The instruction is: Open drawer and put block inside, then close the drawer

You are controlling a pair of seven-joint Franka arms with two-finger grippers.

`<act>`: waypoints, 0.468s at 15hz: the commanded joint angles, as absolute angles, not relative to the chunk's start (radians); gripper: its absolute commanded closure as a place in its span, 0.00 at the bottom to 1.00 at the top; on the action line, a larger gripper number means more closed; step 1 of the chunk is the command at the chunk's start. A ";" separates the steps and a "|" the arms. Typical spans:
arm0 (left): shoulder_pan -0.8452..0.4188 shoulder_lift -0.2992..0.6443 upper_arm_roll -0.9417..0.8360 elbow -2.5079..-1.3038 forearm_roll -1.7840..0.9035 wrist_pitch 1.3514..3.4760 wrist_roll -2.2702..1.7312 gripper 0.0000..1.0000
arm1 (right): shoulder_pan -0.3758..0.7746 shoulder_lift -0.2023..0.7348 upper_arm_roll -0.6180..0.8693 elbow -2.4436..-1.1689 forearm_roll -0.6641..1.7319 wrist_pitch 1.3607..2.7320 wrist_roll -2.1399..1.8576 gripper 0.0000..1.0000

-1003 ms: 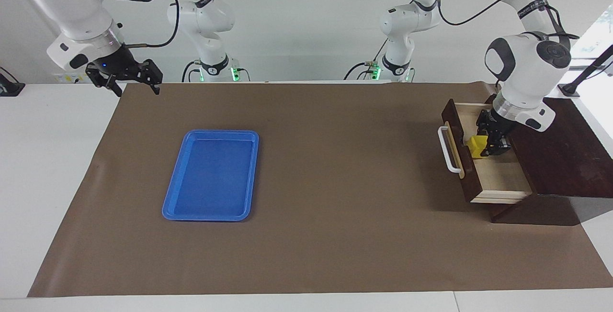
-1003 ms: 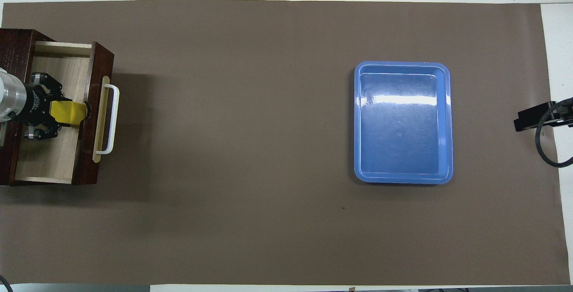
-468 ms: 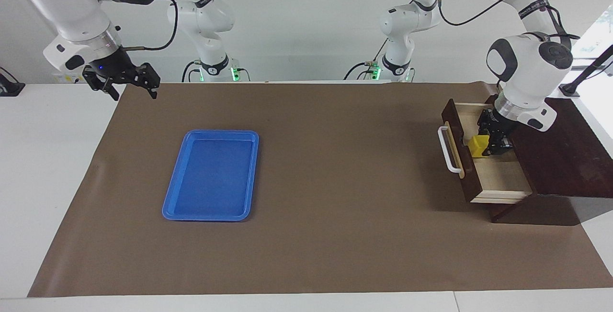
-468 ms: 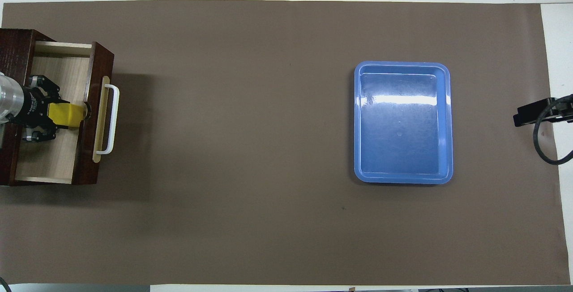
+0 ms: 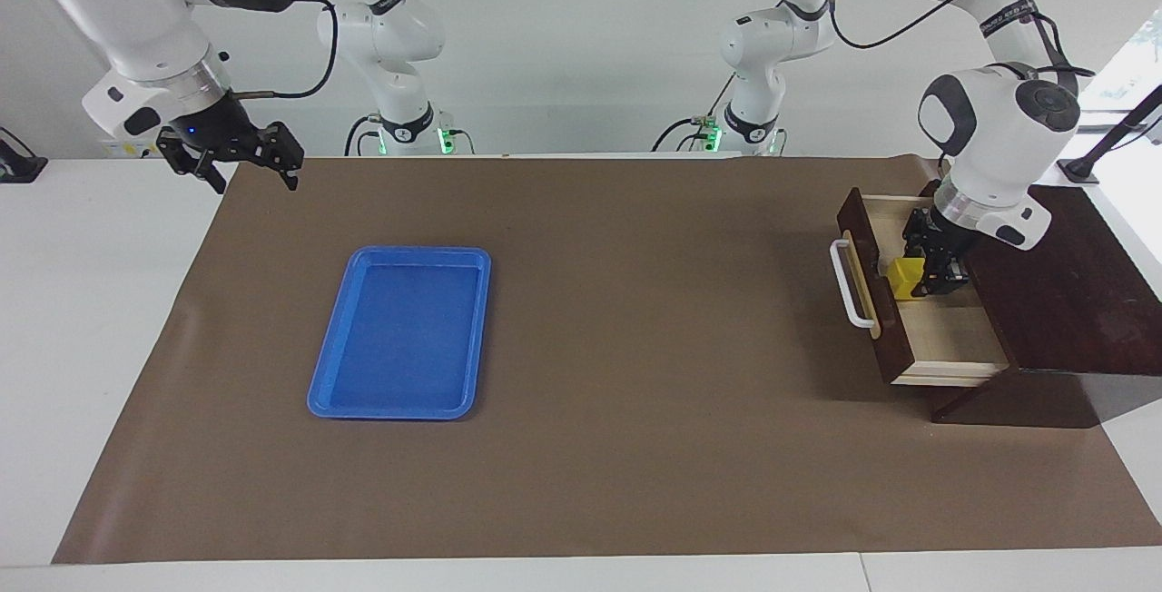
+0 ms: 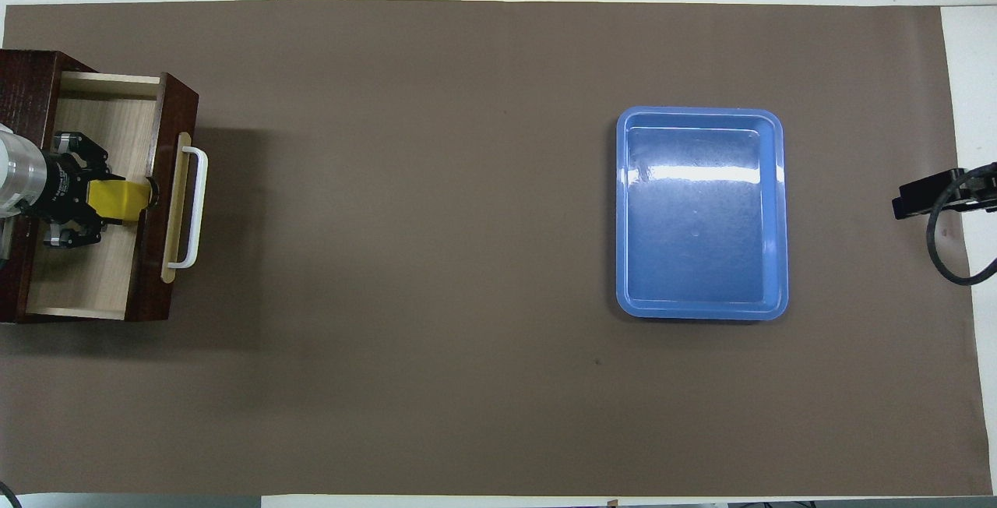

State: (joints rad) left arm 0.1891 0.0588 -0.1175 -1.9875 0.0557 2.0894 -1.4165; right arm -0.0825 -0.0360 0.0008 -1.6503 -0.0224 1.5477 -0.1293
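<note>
The dark wooden drawer (image 5: 953, 338) (image 6: 86, 282) stands pulled open at the left arm's end of the table, its white handle (image 5: 846, 288) (image 6: 199, 208) toward the table's middle. My left gripper (image 5: 910, 285) (image 6: 134, 198) reaches down into the pale interior, shut on the yellow block (image 5: 903, 272) (image 6: 109, 198). The block sits close against the inside of the drawer's front panel; whether it rests on the drawer floor I cannot tell. My right gripper (image 5: 256, 176) hangs open over the mat's edge at the right arm's end, holding nothing.
A flat blue tray (image 5: 331, 392) (image 6: 623, 212) with nothing in it lies on the brown mat toward the right arm's end. The drawer's dark wooden box (image 5: 1071, 301) stands at the mat's edge at the left arm's end.
The right gripper has barely moved. The left gripper and the block have barely shifted inside the drawer.
</note>
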 commanded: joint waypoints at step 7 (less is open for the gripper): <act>0.199 0.015 -0.123 -2.040 0.067 2.103 -1.393 0.00 | -0.123 -0.029 0.023 -1.631 -0.026 1.526 -0.132 0.00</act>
State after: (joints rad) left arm 0.1892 0.0525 -0.1191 -1.9964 0.0558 2.0893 -1.4051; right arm -0.0995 -0.0359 0.0026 -1.6471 -0.0224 1.5432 -0.1293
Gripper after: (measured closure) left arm 0.352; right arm 0.000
